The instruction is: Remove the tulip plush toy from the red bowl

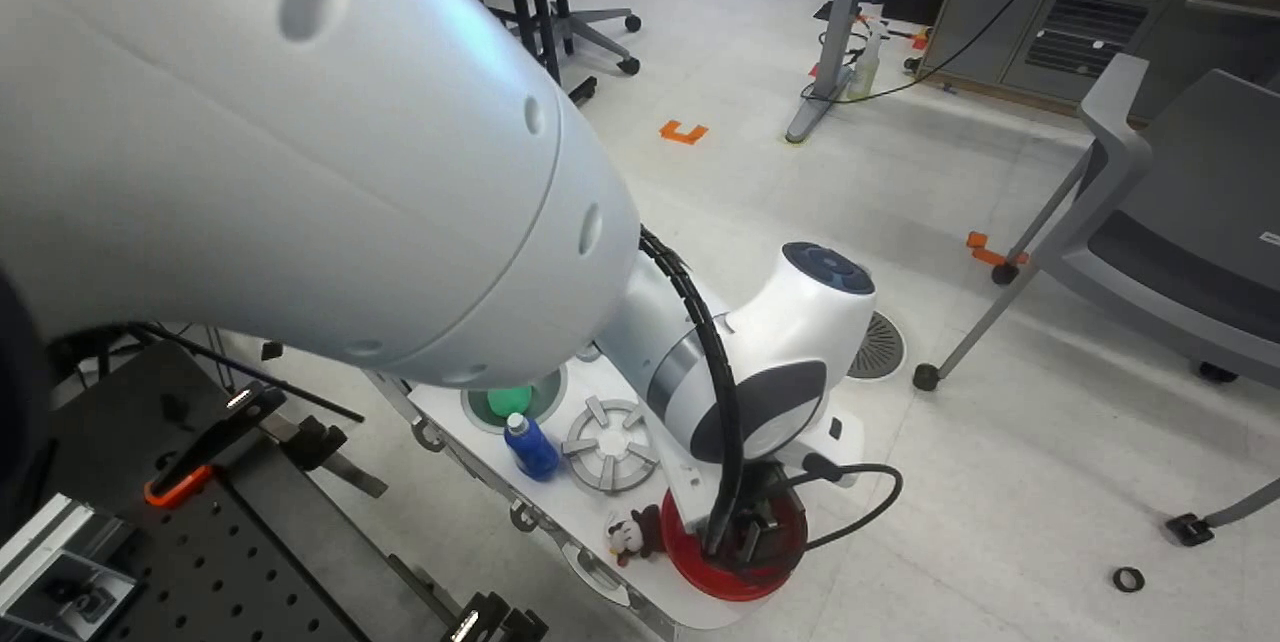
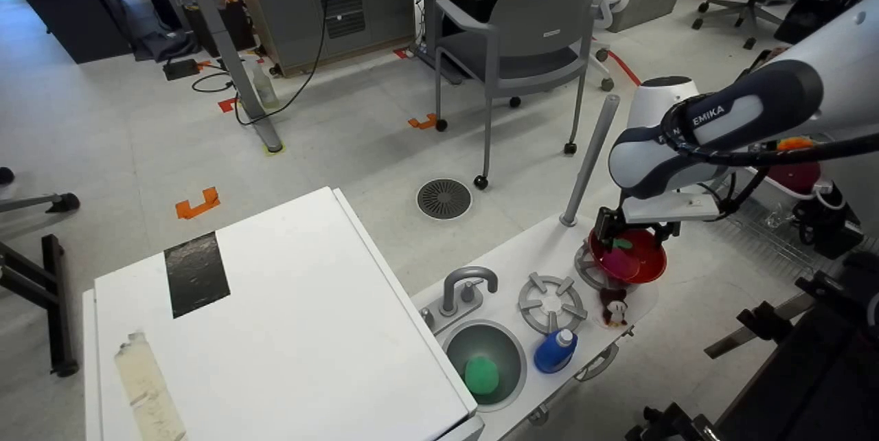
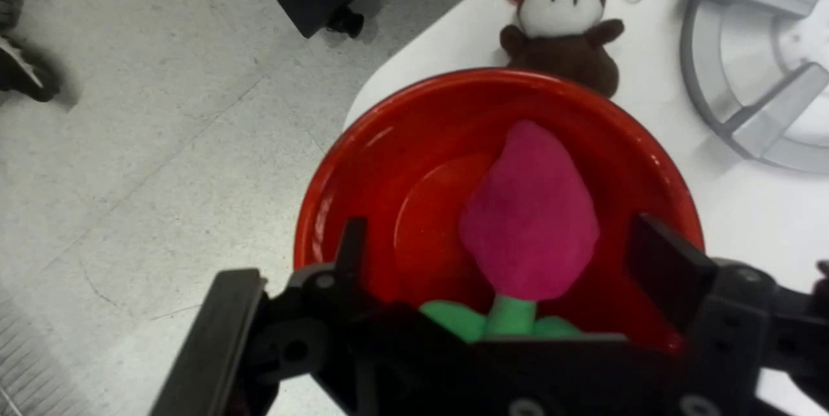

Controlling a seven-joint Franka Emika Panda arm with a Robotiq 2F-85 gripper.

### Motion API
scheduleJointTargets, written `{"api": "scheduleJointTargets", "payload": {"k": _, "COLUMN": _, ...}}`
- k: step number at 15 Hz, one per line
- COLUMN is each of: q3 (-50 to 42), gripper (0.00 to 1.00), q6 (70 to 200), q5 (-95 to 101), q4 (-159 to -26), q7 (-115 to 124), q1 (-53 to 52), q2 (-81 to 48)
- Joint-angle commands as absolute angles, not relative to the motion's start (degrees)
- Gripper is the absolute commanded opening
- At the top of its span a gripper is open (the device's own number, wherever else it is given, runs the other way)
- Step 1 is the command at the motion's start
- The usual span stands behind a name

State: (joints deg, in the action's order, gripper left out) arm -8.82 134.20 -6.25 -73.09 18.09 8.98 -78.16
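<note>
A: The tulip plush toy is inside the red bowl, and your wrist view looks down on it.

B: You can read its long axis there: nearly top to bottom, the tip of the magenta bloom a little right of the green stem.

A: So it points away from the body of your gripper and toward the cow plush, which lies just beside the bowl's rim. The stem and leaves come back your way, and the gripper covers the rest of the stem.

B: You get the same reading in an exterior view, where part of a grey burner grate shows under the bowl: bloom toward the cow plush, green leaf on the opposite side.

A: And your jaws?

B: They stand wide apart, a finger on either side of the bloom. You see red bowl between the bloom and each finger, with the bloom nearer the finger at right in the wrist view. The line from finger to finger crosses the tulip's long axis almost squarely. Whether a finger touches the bowl, I can't tell you.

A: In an exterior view your robot arm reaches over the bowl and hides the tulip.

B: Along the white counter from the bowl you have another burner grate, then a blue bottle and a round sink with a green thing in it.
</note>
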Motion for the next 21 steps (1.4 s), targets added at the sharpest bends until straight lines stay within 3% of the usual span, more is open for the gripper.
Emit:
{"api": "scheduleJointTargets", "payload": {"k": 1, "q3": -6.9, "gripper": 1.0, "q6": 135.0, "q5": -7.9, "q4": -62.8, "q7": 17.4, "q1": 11.0, "q2": -85.1}}
{"api": "scheduleJointTargets", "payload": {"k": 4, "q3": -7.3, "gripper": 1.0, "q6": 134.9, "q5": -7.5, "q4": -57.6, "q7": 18.1, "q1": 10.5, "q2": -89.2}}
{"api": "scheduleJointTargets", "payload": {"k": 5, "q3": -7.1, "gripper": 1.0, "q6": 137.2, "q5": -7.0, "q4": -64.0, "q7": 18.0, "q1": 10.1, "q2": -85.2}}
{"api": "scheduleJointTargets", "payload": {"k": 10, "q3": -7.6, "gripper": 1.0, "q6": 137.1, "q5": -6.8, "q4": -64.6, "q7": 18.5, "q1": 9.8, "q2": -85.8}}
{"api": "scheduleJointTargets", "payload": {"k": 12, "q3": -7.7, "gripper": 0.74, "q6": 137.0, "q5": -6.9, "q4": -65.0, "q7": 18.6, "q1": 9.8, "q2": -85.8}}
{"api": "scheduleJointTargets", "payload": {"k": 21, "q3": -10.2, "gripper": 0.06, "q6": 138.8, "q5": -5.5, "q4": -66.8, "q7": 21.6, "q1": 8.2, "q2": -85.7}}
